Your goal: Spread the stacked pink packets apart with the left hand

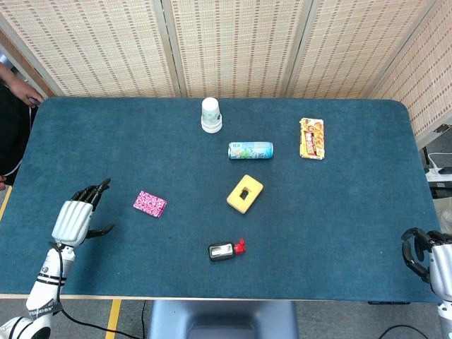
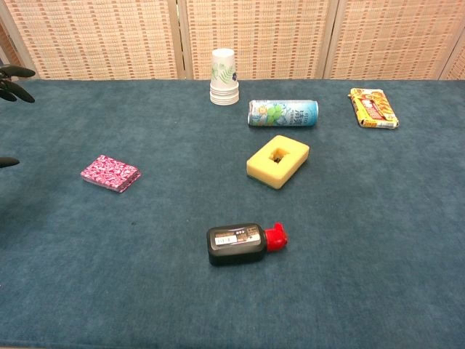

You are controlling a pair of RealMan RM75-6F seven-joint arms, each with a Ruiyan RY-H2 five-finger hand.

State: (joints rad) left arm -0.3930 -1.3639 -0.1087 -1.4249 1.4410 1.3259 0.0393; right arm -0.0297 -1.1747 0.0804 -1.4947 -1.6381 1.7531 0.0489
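The stacked pink packets (image 1: pixel 150 203) lie flat on the blue table, left of centre; the chest view shows the pink packets (image 2: pixel 110 173) as one neat pile. My left hand (image 1: pixel 76 217) hovers to the left of the pile, apart from it, fingers spread and holding nothing. In the chest view only the left hand's dark fingertips (image 2: pixel 14 80) show at the left edge. My right hand (image 1: pixel 429 260) sits at the table's front right corner, far from the packets, fingers curled in with nothing in them.
A yellow sponge block (image 1: pixel 245 193), a black bottle with a red cap (image 1: pixel 226 249), a lying can (image 1: pixel 251 150), stacked paper cups (image 1: pixel 211 115) and a snack pack (image 1: pixel 312 138) occupy the middle and back. A person's arm (image 1: pixel 18 88) shows at far left.
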